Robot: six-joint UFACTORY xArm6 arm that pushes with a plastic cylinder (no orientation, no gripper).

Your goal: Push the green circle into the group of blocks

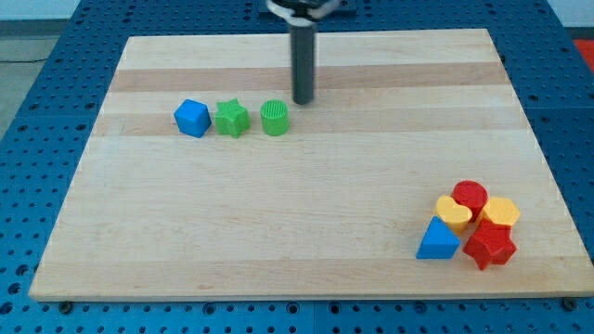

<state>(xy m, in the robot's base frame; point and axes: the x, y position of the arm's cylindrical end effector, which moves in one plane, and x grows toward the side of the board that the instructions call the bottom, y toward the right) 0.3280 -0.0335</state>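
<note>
The green circle [275, 119] sits on the wooden board at the upper left, at the right end of a row with a green star [231, 119] and a blue cube [192, 118]. My tip [303, 101] rests on the board just to the upper right of the green circle, a small gap apart. The group of blocks lies at the lower right: a blue triangle [438, 240], a yellow heart [453, 213], a red cylinder [470, 197], a yellow hexagon [499, 212] and a red star [489, 246].
The board's [278, 232] right edge runs close behind the group at the lower right. A blue perforated table surrounds the board.
</note>
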